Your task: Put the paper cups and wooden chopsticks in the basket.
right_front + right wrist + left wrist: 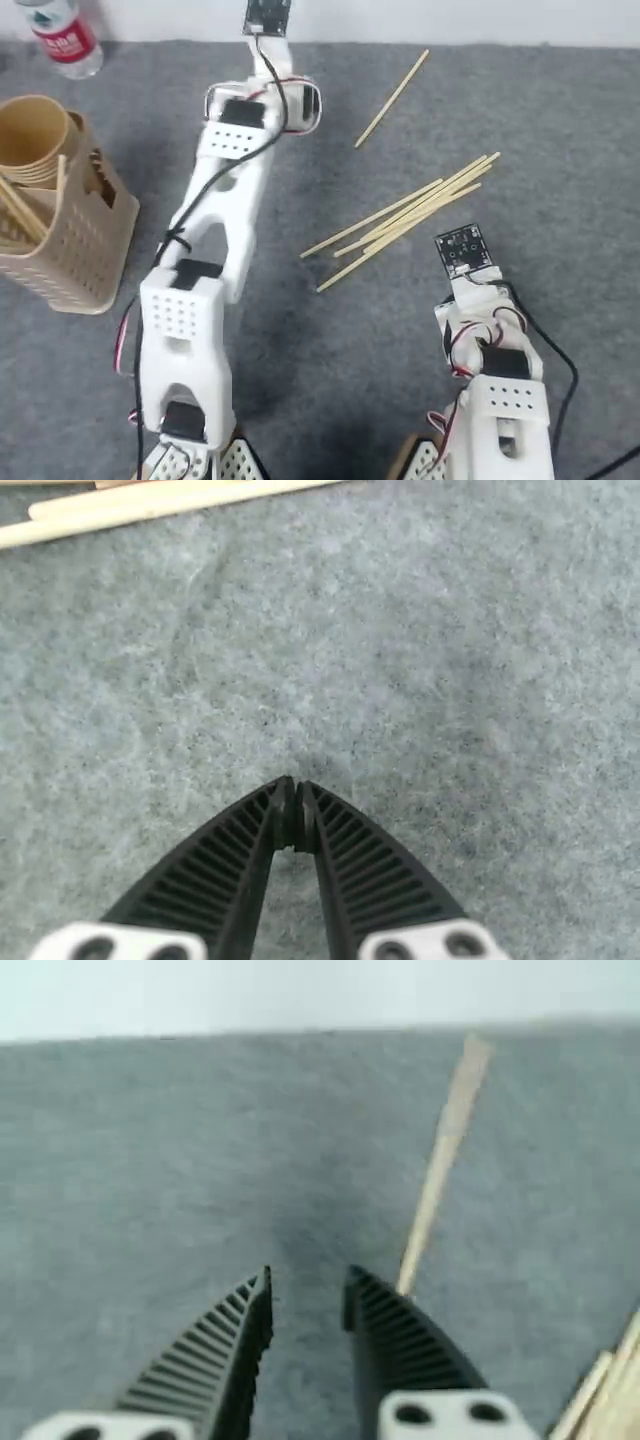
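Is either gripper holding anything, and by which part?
Nothing is held. The left gripper is open and empty, with a chopstick lying beside it; the right gripper is shut on nothing.

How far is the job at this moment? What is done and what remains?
Done: stacked paper cups stand in the basket, with some chopsticks beside them. In hand: nothing; the left gripper is open next to a lone chopstick, the right gripper is shut and empty near the chopstick pile. Left: that lone chopstick and the pile.
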`<state>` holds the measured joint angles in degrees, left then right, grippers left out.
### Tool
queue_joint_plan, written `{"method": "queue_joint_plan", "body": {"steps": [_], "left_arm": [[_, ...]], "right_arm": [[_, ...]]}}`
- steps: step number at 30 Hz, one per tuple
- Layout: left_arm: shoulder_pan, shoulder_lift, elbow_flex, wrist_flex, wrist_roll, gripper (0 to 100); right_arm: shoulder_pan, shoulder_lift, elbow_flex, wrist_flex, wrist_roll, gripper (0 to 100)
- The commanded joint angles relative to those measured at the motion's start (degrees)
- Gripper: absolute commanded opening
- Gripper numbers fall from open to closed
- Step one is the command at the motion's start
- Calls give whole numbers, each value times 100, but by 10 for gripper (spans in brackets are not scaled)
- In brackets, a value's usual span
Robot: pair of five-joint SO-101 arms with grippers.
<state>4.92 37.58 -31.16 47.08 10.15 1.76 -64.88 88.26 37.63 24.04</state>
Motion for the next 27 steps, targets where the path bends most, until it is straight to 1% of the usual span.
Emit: {"method": "queue_joint_plan", "body": {"steps": [1, 4, 7, 9, 11, 13, 16, 19, 20, 22, 24, 27], "left_arm": [[-484, 132, -884, 88, -352, 21], [-712, 114, -866, 185, 158, 13], [-624, 105, -954, 651, 791, 13], [-501, 132, -1059, 914, 949, 13], [-510, 88, -1174, 1310, 932, 13], [-738, 0, -1446, 2013, 941, 13], [-1073, -132, -1851, 3569, 949, 13], [-1345, -149, -2123, 5064, 958, 13], [-1433, -141, -2141, 5371, 958, 13], [-1653, -202, -1736, 5354, 958, 13], [-1890, -176, -1297, 5284, 958, 13], [-2057, -202, -752, 5002, 958, 12]], "right_arm": [[-40, -75, -44, -119, 70, 9], [-48, -75, -97, -127, 26, 9], [-180, -75, -114, -119, 26, 10], [-242, -75, -158, -66, -141, 10], [-84, -40, -360, 75, -571, 11], [22, -22, -747, 462, -853, 11], [-4, 40, -1741, 1323, -545, 11], [-286, 505, -2734, 1596, -677, 9], [-391, 787, -3051, 1657, -712, 9], [-567, 1508, -3719, 1754, -738, 9], [-602, 2360, -4413, 1886, -747, 9], [-602, 3556, -5415, 1991, -747, 9]]}}
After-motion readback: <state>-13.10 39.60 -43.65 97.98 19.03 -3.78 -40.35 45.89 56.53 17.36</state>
